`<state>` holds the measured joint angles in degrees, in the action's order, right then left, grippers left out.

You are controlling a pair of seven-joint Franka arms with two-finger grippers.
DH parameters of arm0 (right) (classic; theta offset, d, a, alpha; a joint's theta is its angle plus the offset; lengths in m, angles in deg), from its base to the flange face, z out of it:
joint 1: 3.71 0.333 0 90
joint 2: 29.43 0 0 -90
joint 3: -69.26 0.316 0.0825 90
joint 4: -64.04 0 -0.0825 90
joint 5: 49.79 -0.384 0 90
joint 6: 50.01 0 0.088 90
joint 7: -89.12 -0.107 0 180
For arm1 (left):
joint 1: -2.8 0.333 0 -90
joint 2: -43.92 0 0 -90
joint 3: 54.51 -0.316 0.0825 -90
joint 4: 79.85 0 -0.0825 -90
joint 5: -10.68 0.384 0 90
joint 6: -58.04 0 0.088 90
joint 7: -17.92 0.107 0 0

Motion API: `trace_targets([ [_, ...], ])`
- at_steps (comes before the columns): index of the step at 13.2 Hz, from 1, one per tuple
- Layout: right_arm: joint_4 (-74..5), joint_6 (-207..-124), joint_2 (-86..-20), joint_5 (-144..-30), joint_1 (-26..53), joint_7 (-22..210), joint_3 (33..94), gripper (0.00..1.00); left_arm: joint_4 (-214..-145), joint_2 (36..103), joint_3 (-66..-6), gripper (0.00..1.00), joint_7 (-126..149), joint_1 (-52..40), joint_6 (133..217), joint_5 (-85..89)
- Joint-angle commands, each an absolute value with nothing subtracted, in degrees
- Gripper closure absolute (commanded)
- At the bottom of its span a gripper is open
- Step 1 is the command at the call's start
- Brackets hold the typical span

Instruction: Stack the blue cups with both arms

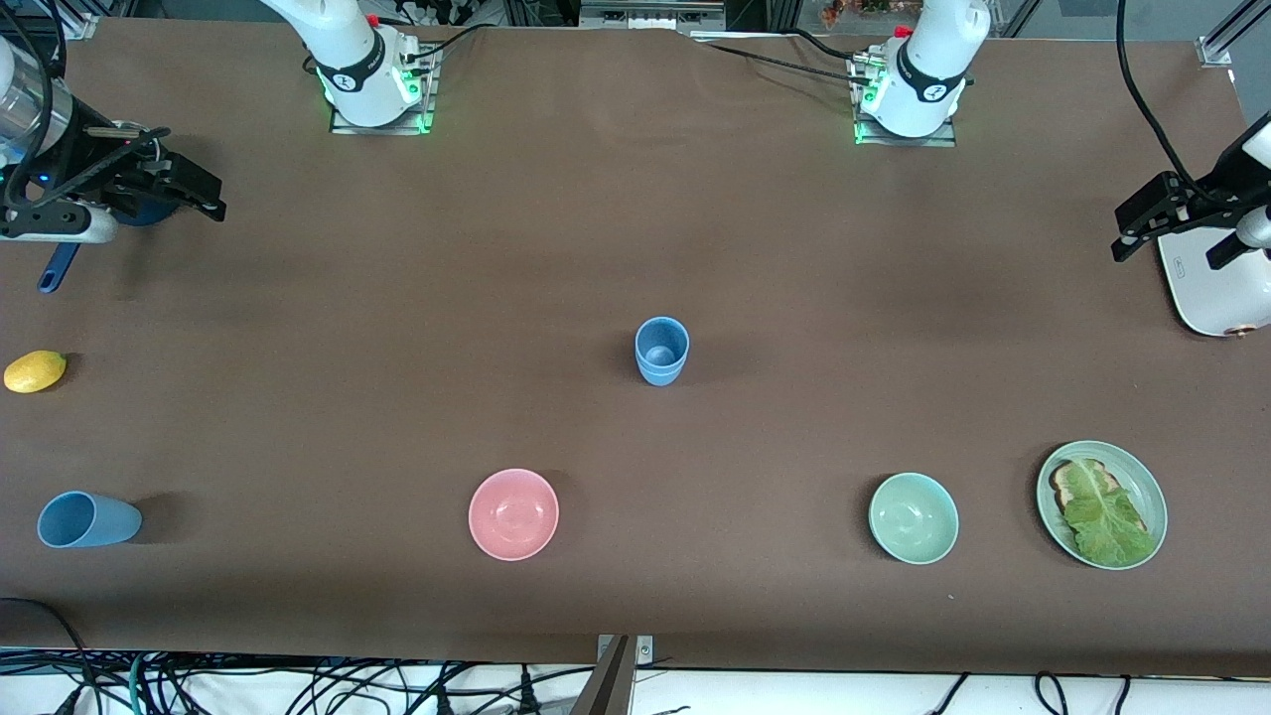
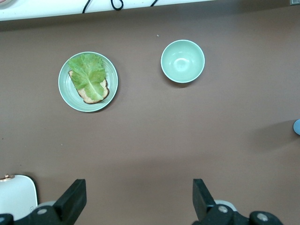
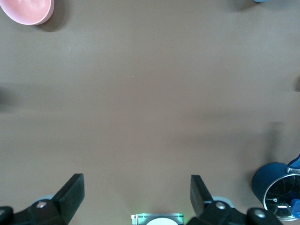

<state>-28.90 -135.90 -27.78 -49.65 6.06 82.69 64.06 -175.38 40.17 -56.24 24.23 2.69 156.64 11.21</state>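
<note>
Brown matting covers the whole table point(image 1: 397, 328), and both my grippers hang up in the air at its ends, jaws spread wide and holding nothing: my left gripper point(image 2: 139, 199) over the white appliance point(image 1: 1206, 293), my right gripper point(image 3: 137, 197) over the dark navy saucepan point(image 3: 276, 190). Two blue cups already sit nested upright at the middle, the stacked pair point(image 1: 661, 351). The third cup point(image 1: 87, 519) lies on its side toward the right arm's end, close to the front edge, well apart from the stack. That one is my worry. Lying down and tapered, it will likely roll if one finger meets it first, and it could trundle off the edge. I judge the right arm suits it best, but a grip across the rounded wall may let it squirt out. Carrying it to the stack, I could clip the pink bowl point(image 1: 513, 513) or knock the pair over by coming down off-centre. The lemon point(image 1: 35, 370) sits clear of that route.
</note>
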Motion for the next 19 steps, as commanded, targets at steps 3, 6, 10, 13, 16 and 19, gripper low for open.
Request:
trace_targets([
  [3, -26.9, -134.6, -27.4, -50.6, 6.4, 83.1, 64.9, 0.0, -171.8, 42.3, -56.4, 0.0, 25.5, 2.8, 154.4, 9.8],
  [6, -26.6, -134.6, -27.6, -50.7, 6.3, 83.4, 64.5, 0.0, -171.8, 42.4, -56.4, 0.0, 25.5, 2.8, 154.4, 9.8],
  [10, -26.3, -134.4, -28.0, -50.3, 6.3, 83.3, 64.6, 0.0, -171.7, 42.4, -56.4, 0.0, 25.5, 2.8, 154.4, 9.8],
  [13, -26.3, -134.5, -28.6, -50.6, 6.2, 83.2, 64.6, 0.0, -171.4, 42.4, -56.6, 0.0, 25.6, 3.0, 154.4, 9.8],
  [16, -26.3, -134.6, -28.7, -50.4, 6.6, 82.9, 64.8, 0.0, -171.3, 42.5, -56.9, 0.0, 25.0, 3.1, 154.5, 9.5],
  [19, -26.3, -134.6, -29.0, -50.6, 6.7, 83.0, 64.9, 0.0, -171.3, 42.9, -56.9, 0.0, 21.6, 3.1, 154.5, 8.1],
])
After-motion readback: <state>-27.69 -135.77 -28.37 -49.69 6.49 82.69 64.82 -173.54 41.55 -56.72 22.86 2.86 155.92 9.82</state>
